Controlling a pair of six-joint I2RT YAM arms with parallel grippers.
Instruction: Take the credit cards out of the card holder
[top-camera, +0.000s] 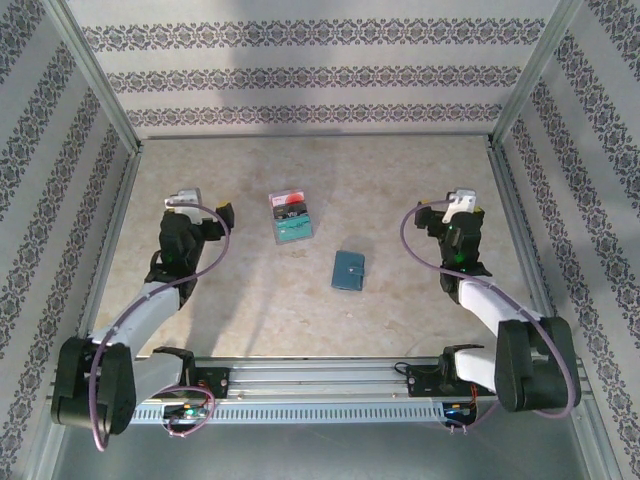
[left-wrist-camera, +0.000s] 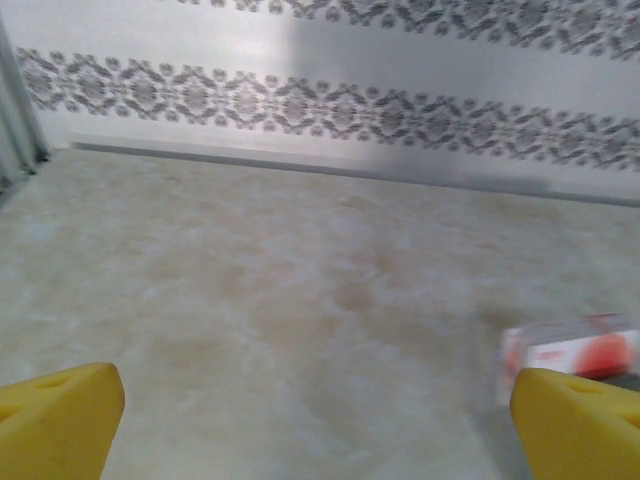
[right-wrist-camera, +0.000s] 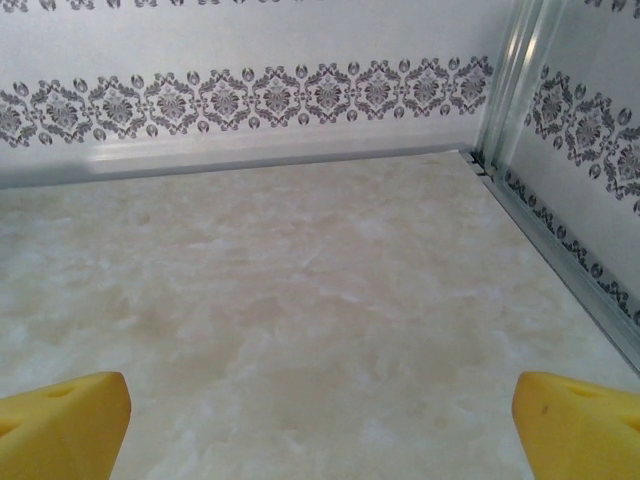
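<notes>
On the table (top-camera: 250, 320): closed card holder (top-camera: 349, 270), credit cards (top-camera: 291, 217) nearby.
Its long axis runs near-to-far; left gripper (left-wrist-camera: 318, 425) and right gripper (right-wrist-camera: 320, 425) gape, empty.

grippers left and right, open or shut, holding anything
Left yellow-fingered gripper: open, holding nothing.
Right yellow-fingered gripper: open, holding nothing.

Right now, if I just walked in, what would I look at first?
Probably the little pile of credit cards, teal-green and red-and-white, lying toward the back of the pale table. A bit nearer the front and to the right lies the closed blue card holder. On each side a yellow-tipped claw stands wide open and empty: the left claw and the right claw.
</notes>
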